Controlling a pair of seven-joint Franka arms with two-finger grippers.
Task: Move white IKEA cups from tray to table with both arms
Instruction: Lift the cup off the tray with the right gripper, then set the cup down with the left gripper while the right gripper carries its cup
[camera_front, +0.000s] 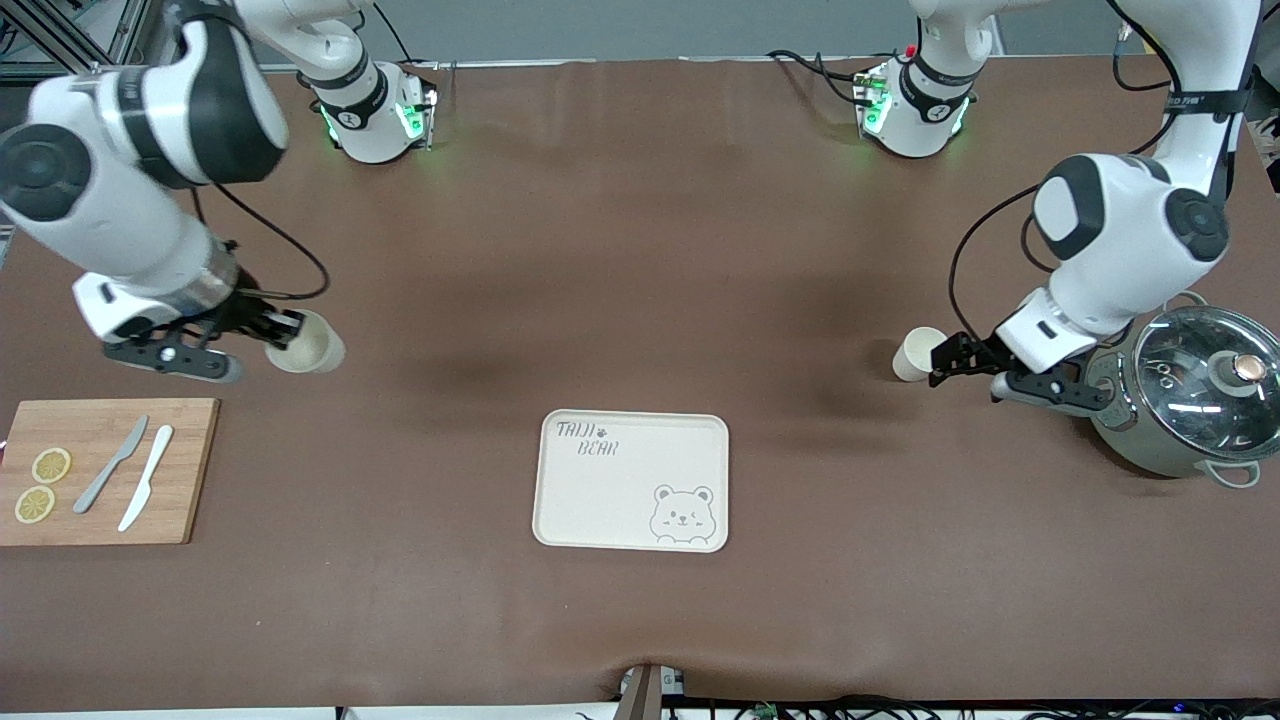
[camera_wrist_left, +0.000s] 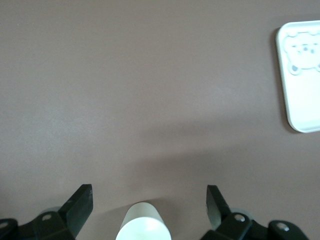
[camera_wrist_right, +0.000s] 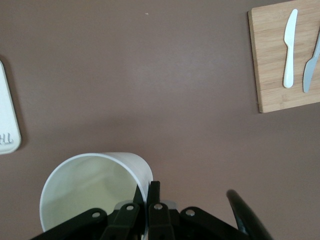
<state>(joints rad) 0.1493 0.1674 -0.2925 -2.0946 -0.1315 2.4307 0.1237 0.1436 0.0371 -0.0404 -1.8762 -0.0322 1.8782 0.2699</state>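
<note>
Bear tray (camera_front: 632, 480), cutting board (camera_front: 105, 470), lidded pot (camera_front: 1190, 405).

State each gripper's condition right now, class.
Left gripper: open, fingers well above a white cup.
Right gripper: shut on the other white cup's rim.

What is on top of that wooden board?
On the wooden board lie two lemon slices, a grey knife and a white knife. Nothing there is covered.

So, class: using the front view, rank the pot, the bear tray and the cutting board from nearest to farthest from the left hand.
1. Pot: right beside the left hand.
2. Bear tray: mid-table.
3. Cutting board: at the right arm's end.
</note>
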